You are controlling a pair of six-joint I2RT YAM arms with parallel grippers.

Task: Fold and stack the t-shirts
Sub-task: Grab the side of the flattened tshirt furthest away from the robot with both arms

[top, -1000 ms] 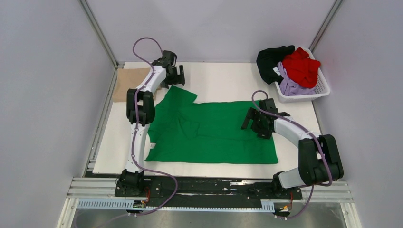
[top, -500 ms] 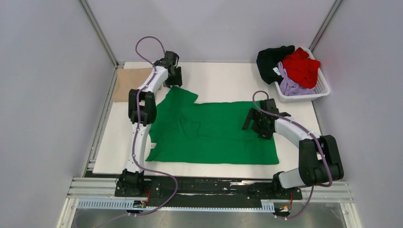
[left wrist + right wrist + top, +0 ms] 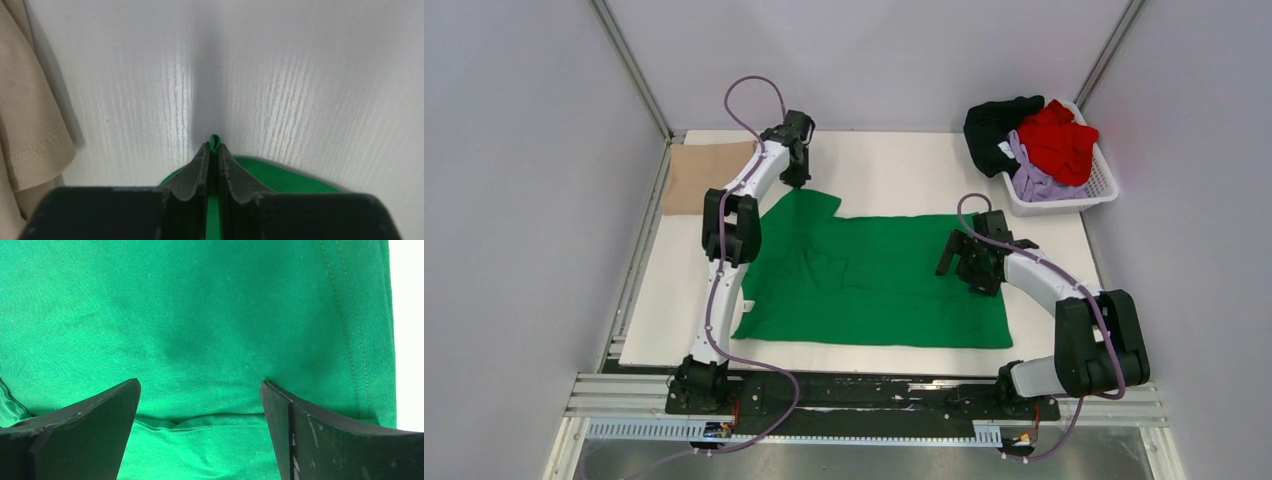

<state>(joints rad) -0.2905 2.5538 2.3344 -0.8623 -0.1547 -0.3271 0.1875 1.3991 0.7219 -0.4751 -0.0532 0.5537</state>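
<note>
Top: green t-shirt (image 3: 874, 285) flat, centre of table (image 3: 904, 170). Left gripper (image 3: 796, 180) is at its 11 o'clock sleeve, right gripper (image 3: 965, 268) over the 3 o'clock side.
Left wrist: clenched on a sliver of green cloth edge. Thin bite, so drag low and slow.
Right wrist: jaws spread, nothing held. Best to press down and pin the cloth during the sleeve fold.

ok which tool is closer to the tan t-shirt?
Left. The left tool, shut on a sleeve edge of the green t-shirt, is close by the tan t-shirt without touching it. The right tool hangs open over the green t-shirt's opposite end, much farther away.
</note>
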